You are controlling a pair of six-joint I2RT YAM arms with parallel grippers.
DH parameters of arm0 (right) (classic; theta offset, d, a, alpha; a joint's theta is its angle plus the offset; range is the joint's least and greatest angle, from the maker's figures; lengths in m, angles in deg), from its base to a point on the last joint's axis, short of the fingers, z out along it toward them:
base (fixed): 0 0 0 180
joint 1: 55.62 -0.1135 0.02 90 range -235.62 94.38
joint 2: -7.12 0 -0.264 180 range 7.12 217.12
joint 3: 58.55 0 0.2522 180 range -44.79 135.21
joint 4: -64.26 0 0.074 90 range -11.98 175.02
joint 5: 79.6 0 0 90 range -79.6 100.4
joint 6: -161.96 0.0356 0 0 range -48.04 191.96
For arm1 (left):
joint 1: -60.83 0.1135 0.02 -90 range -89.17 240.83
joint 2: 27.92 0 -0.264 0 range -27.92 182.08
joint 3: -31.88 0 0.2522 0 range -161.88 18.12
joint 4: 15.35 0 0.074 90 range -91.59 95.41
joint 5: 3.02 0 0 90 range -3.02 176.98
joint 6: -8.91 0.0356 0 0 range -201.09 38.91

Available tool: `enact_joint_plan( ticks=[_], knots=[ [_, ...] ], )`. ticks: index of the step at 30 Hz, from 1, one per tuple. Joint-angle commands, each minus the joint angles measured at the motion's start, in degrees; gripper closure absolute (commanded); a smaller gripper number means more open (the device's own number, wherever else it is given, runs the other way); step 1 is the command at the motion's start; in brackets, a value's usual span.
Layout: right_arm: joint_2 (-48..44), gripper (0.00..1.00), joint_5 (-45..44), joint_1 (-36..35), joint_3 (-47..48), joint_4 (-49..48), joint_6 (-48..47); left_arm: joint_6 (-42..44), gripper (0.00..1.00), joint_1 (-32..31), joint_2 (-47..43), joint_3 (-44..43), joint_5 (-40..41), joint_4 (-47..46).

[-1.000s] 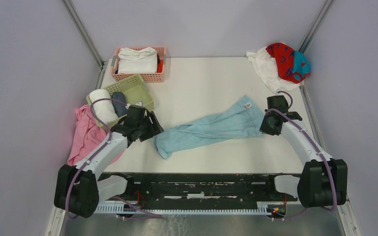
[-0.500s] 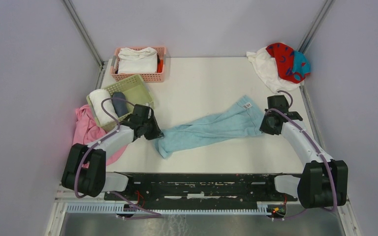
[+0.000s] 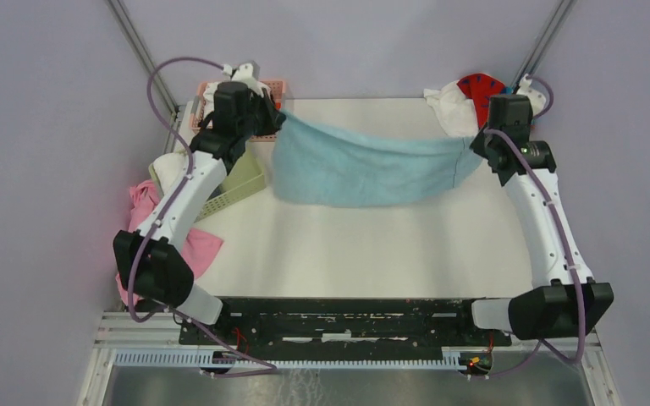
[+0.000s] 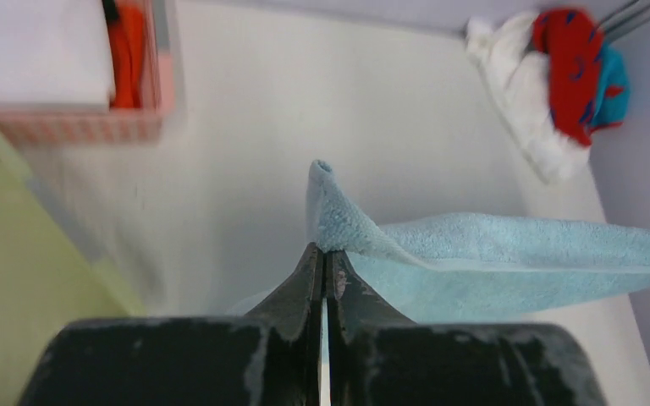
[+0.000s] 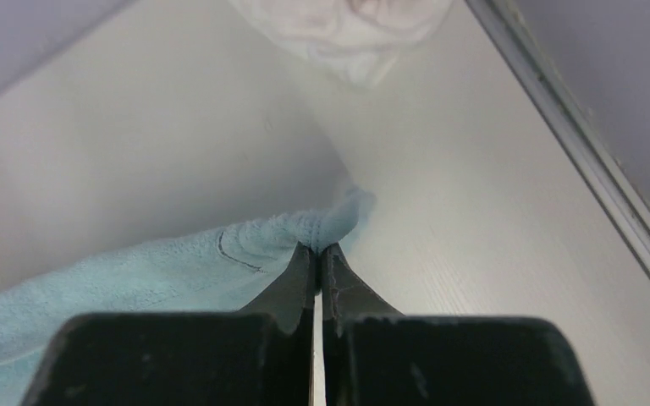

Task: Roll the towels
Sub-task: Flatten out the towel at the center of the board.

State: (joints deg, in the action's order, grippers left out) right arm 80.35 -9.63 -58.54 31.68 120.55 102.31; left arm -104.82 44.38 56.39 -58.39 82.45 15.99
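Up high, left hand (image 4: 322,250) and right hand (image 5: 317,248) pinch the blue towel (image 3: 364,169).

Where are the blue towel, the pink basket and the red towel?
light blue towel (image 3: 364,169), top view, middle of the cloth.
pink basket (image 4: 76,126), left wrist view, its front wall.
red towel (image 4: 569,80), left wrist view, its middle.

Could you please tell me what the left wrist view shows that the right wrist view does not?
Left wrist only: the pink basket, the green basket and the red towel. Right wrist only: a thin dark line on the light blue towel. Both: each arm's jaws shut on a corner of that towel, plus the white towel and table.
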Motion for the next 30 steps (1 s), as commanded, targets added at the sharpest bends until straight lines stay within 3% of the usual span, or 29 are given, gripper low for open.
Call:
enact_joint_plan(
  ticks=[1, 4, 6, 12, 19, 22, 28, 30],
  knots=[
    [5.4, 1.00, -5.5, 1.6, 14.4, -2.3, 0.2, 8.2, 0.97, 0.8, 8.3, -17.8, 2.5, -2.2],
    [4.9, 1.00, -3.8, 2.3, 17.8, -5.1, -2.3, 10.6, 0.97, 0.8, 9.3, -22.8, 3.5, -3.9],
    [3.3, 1.00, -3.9, 2.4, 17.4, -5.8, -3.4, 11.6, 0.97, 0.9, 7.1, -19.8, 3.5, -7.6],
    [-4.5, 1.00, -0.6, 2.4, 1.2, -6.8, -2.1, 5.9, 0.97, 0.8, -2.1, 7.9, 2.8, -22.3],
    [-13.8, 0.98, 3.1, 2.4, -22.9, -2.3, 2.9, -8.1, 0.89, 0.8, -9.6, 34.3, 6.0, -24.6],
    [-15.3, 0.90, 3.4, 2.4, -29.9, 2.0, 5.1, -11.0, 0.80, 0.7, -14.8, 40.2, 4.5, -23.0],
    [-20.9, 0.52, 2.6, 2.4, -33.3, 9.3, 6.9, -13.4, 0.59, 0.6, -28.9, 46.8, 4.5, -13.3],
    [-22.5, 0.47, 2.9, 2.4, -32.3, 10.6, 6.6, -13.4, 0.51, 0.6, -34.0, 47.3, 4.8, -8.9]
  ],
)
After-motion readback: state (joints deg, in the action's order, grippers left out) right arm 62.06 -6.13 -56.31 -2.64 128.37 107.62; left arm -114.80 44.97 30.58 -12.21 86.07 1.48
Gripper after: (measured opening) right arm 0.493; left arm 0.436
